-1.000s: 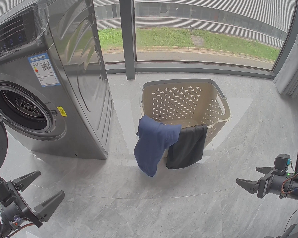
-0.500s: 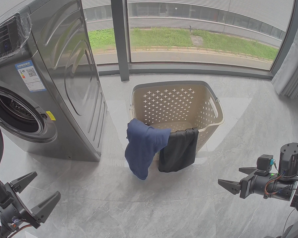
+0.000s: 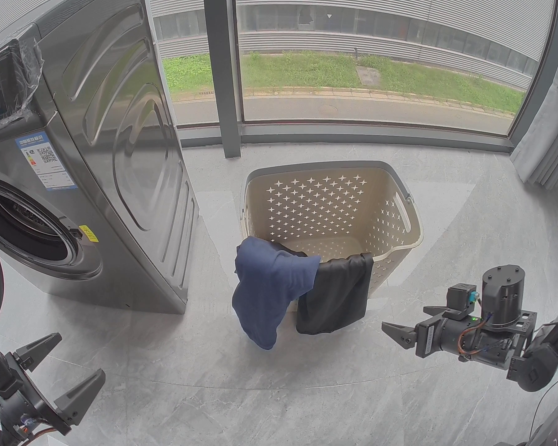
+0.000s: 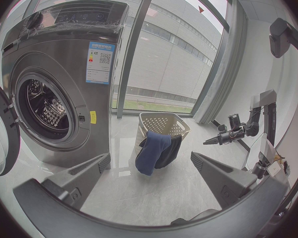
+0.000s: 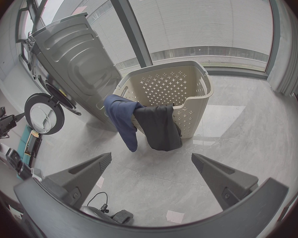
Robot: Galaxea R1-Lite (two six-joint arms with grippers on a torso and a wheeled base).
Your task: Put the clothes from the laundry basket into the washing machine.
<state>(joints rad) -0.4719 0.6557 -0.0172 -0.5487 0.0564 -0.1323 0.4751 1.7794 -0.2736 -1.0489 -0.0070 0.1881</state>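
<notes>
A beige laundry basket point(image 3: 409, 218) stands on the floor by the window. A blue garment point(image 3: 266, 289) and a black garment point(image 3: 335, 292) hang side by side over its near rim. To the left is the grey washing machine point(image 3: 124, 156), its drum point(image 3: 25, 227) exposed and its round door point(image 4: 0, 133) swung open. My right gripper point(image 3: 405, 318) is open, low and right of the basket, pointing toward the black garment point(image 5: 159, 126). My left gripper point(image 3: 80, 355) is open and empty well above the floor in front of the machine. Both garments are well beyond its fingers in the left wrist view.
Glass window wall with a dark post point(image 3: 220, 63) runs behind the basket. A grey curtain point(image 3: 549, 137) hangs at the far right. Bare grey floor point(image 3: 260, 391) lies between the grippers and the basket. A cable point(image 5: 101, 195) and paper scraps lie on the floor.
The head view has shifted, sliding the machine leftward. Beyond that shift, my right gripper has moved left, closer to the basket. Both grippers stay open.
</notes>
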